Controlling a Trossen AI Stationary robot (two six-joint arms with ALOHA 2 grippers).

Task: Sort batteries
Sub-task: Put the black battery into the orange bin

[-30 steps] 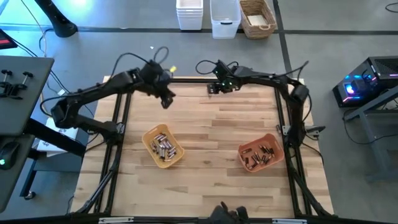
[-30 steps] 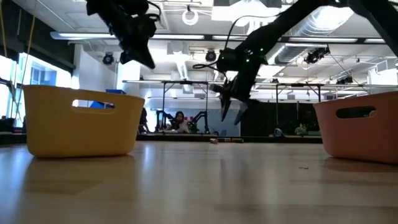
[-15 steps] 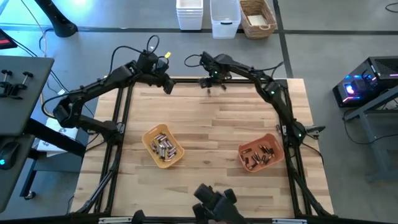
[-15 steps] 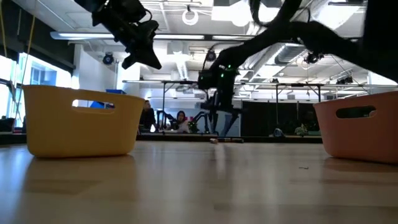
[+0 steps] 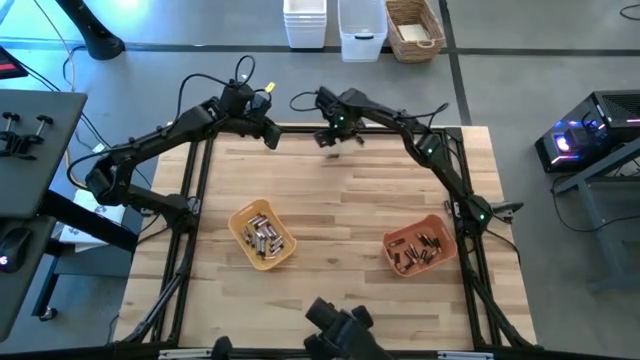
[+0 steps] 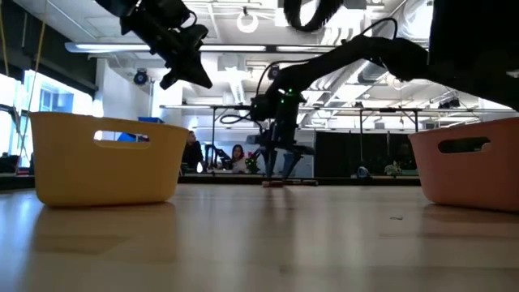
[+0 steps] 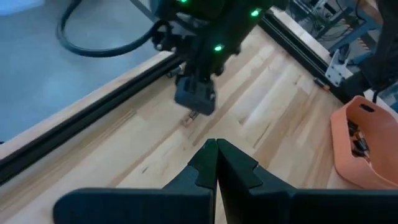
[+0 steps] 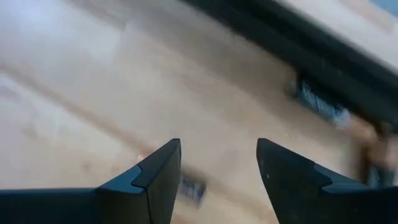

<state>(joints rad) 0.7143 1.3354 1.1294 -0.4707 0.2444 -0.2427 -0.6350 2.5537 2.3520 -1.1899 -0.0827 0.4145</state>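
The right gripper [image 5: 329, 140] hung low at the table's [image 5: 350, 215] far edge, fingers spread, over a loose battery [image 8: 191, 188] lying between them on the wood. The left gripper [image 5: 270, 140], fingers pressed together, hovered nearby. Other batteries lay in the yellow tray [image 5: 240, 243] and the orange tray [image 5: 445, 237].

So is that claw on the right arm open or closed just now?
Open. The right gripper shows a clear gap between its two dark fingers, with bare wooden table and a small battery visible between them.
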